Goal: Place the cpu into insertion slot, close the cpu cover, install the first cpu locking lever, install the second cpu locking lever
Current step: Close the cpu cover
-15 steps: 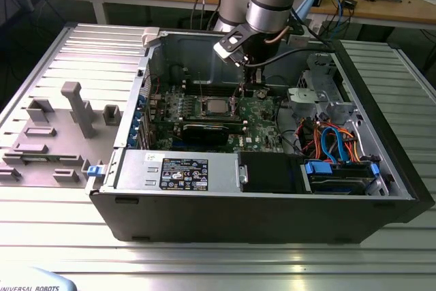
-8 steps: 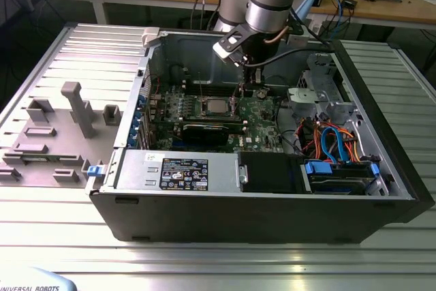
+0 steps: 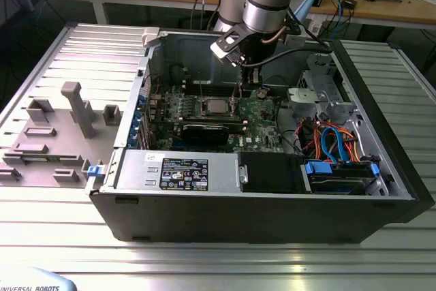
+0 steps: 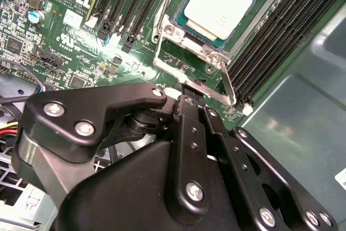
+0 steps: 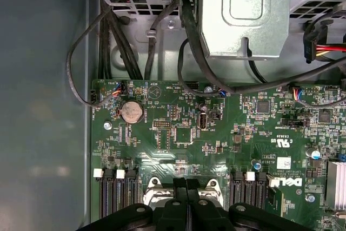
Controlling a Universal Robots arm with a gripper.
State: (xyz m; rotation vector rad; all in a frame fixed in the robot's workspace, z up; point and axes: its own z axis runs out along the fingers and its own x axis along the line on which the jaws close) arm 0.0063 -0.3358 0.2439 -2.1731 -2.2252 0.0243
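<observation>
Shows the gripper [image 3: 238, 103] lowered inside the open computer case [image 3: 238, 216], tips down at the green motherboard [image 3: 262, 110], just to the exterior view's right of the cpu [image 3: 216, 105]. Shows the 2 black fingers [image 5: 178, 193] pressed together in both wrist views, with nothing seen pinched between them.

Finds the cpu lying flat in the insertion slot [image 4: 162, 60], silver-grey top up. Finds the cpu cover [image 4: 186, 39] raised, leaving the chip's edges bare.

Places the fingertips, in the second wrist view, at the free edge of the raised cpu cover; touching or not, cannot tell.

Long black memory slots [image 4: 130, 4] on 2 sides of the slot.

Takes in, in the first wrist view, a round coin cell [image 5: 131, 112] on the board, black cables [image 5: 194, 52] looping beyond it and a grey metal bracket [image 5: 243, 14] among them.

Sets the case on a ribbed metal table [image 3: 204, 264].
</observation>
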